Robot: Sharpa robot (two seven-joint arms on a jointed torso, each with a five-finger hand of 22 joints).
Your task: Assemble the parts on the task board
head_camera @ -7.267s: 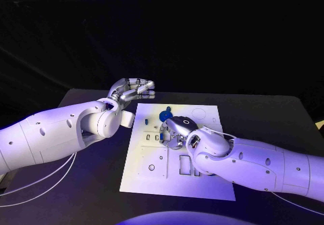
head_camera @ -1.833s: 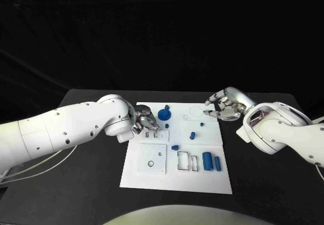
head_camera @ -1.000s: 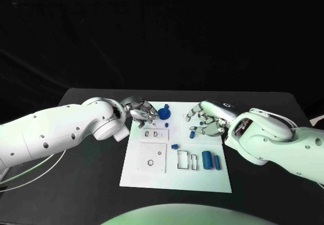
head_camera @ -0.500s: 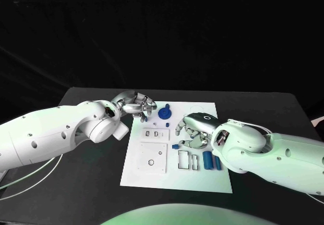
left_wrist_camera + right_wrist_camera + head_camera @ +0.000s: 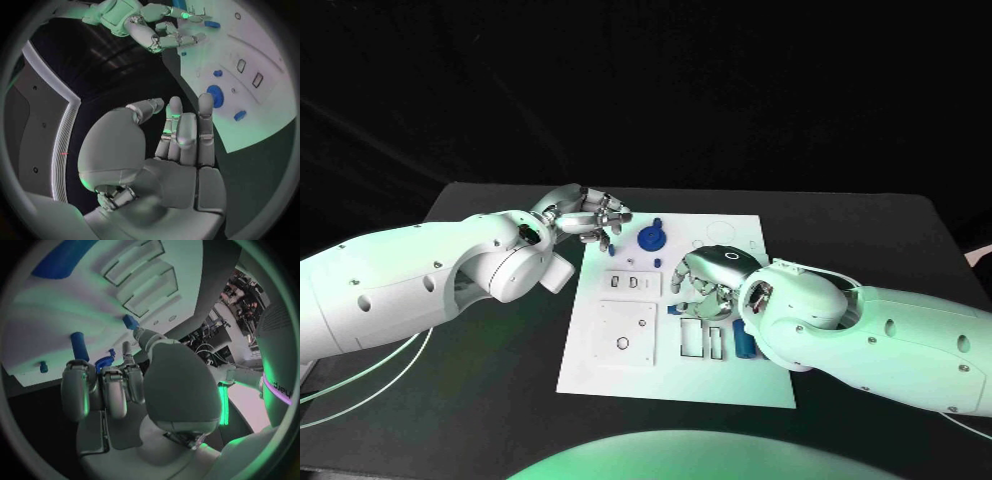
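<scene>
Black table point(image 5: 877, 240) under everything, matte top, rounded far corners. Black backdrop point(image 5: 646, 90) behind it, far side. White cables point(image 5: 358, 385) draped over table's left edge, near side.

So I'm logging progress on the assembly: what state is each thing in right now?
White task board: flat on the black table.
Round blue part: on the board's far end, untouched.
Long blue cylinder: lying loose on the board.
Small blue cube: loose on the board.
Tall rectangular slots: empty.
Left robot hand: raised, holding nothing.
Right robot hand: fingers down among small parts; grip unclear.
</scene>
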